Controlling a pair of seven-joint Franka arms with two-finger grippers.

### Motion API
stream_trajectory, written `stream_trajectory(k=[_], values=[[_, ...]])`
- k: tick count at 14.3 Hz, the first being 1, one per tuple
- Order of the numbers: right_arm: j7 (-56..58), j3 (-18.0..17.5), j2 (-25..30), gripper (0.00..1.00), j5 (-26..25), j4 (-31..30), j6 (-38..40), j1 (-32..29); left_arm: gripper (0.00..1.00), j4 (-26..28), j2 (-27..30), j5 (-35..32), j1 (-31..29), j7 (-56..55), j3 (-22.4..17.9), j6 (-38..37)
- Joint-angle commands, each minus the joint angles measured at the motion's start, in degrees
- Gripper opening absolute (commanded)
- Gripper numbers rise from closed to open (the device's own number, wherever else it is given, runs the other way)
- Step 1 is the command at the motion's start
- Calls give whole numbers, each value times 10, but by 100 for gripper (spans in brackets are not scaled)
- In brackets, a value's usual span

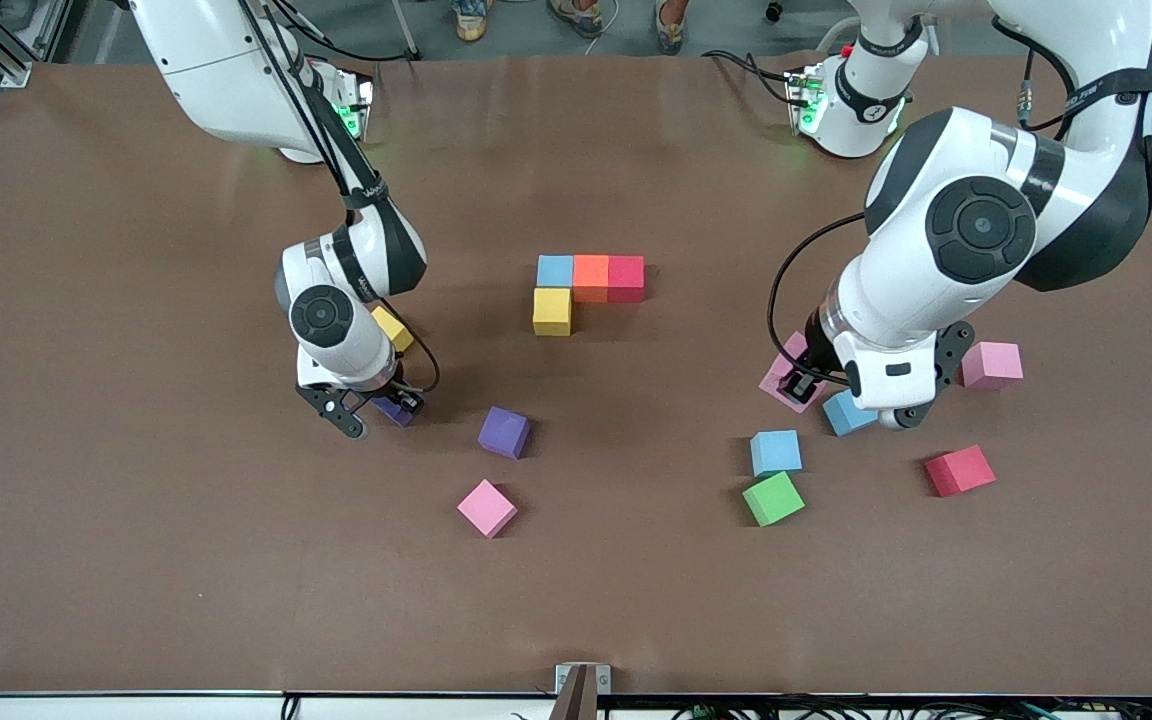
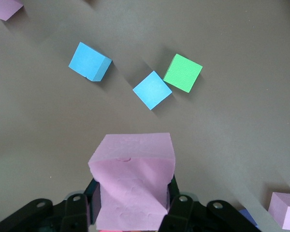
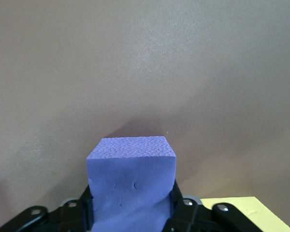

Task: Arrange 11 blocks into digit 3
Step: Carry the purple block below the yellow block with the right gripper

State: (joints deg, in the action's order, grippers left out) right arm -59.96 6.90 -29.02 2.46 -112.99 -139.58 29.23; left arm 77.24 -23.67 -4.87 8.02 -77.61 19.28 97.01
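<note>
At the table's middle a blue block, an orange block and a red block touch in a row. A yellow block touches the blue one on the side nearer the front camera. My left gripper is shut on a pink block toward the left arm's end. My right gripper is low at the table, closing on a purple block. A second yellow block lies close beside it.
Loose blocks lie around. A purple block and a pink one lie near the right gripper. Two blue blocks, a green, a red and a pink lie around the left gripper.
</note>
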Motion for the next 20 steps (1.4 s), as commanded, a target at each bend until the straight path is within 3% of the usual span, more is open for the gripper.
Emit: stream_trajectory(k=[1,9,14,20], values=[[-2,-2,5,3,9,1,1,-4,2,0,6,7,-3,16,0,0],[28,-7,5,0,9,62,70,9,2,0,6,6,-6,22,0,0],[208,-7,6,0,9,73,71,47,2,0,6,6,-7,55,-5,0],[285,-10,-6,0,10,130,102,110,2,0,5,6,-9,57,-6,0]])
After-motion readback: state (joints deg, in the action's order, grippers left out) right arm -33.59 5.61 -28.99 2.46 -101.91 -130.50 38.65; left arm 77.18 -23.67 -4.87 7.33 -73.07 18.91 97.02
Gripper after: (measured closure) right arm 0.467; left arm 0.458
